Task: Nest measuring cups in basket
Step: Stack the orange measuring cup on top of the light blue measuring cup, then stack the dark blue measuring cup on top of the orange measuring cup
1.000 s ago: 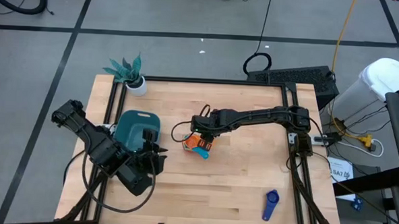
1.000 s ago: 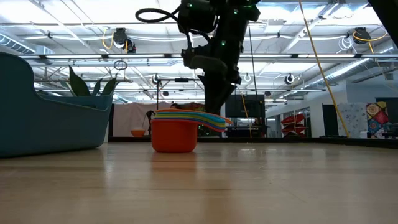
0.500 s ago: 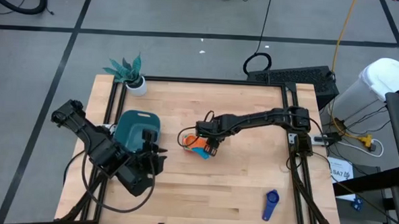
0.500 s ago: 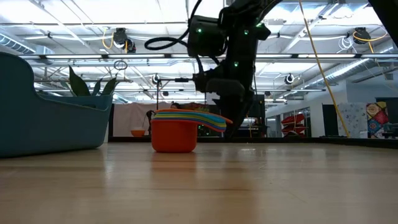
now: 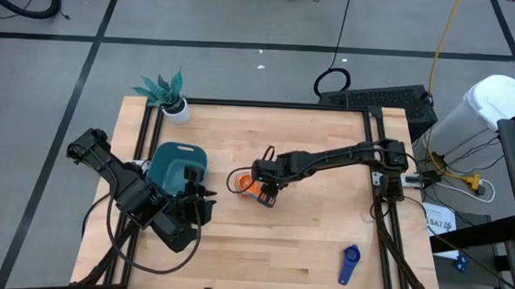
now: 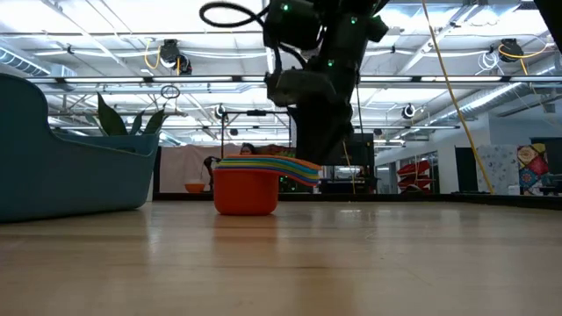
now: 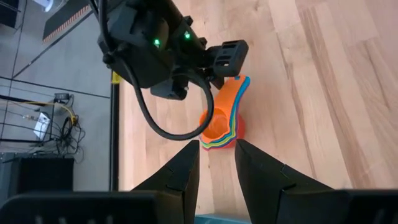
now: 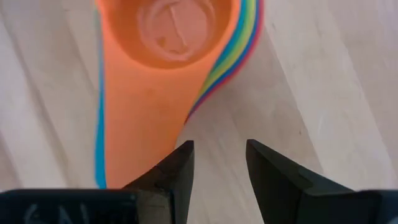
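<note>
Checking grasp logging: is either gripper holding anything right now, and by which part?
Nothing is held. The right gripper hangs open over the handles of the nested stack of plastic measuring cups; the left gripper waits open by the teal plastic basket.

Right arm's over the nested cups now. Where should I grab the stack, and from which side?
Probably the fanned handles: they jut flat from the cup stack, clear of the bowls. Come straight down with the right gripper, open just beside them, one finger either side of the handles' edges.

1 nested stack of measuring cups (image 5: pixel 250 185), 1 more blue measuring cup (image 5: pixel 349 263) at 5 o'clock, 1 basket (image 5: pixel 175 166), 1 potted plant (image 5: pixel 167 93), 2 arms.
</note>
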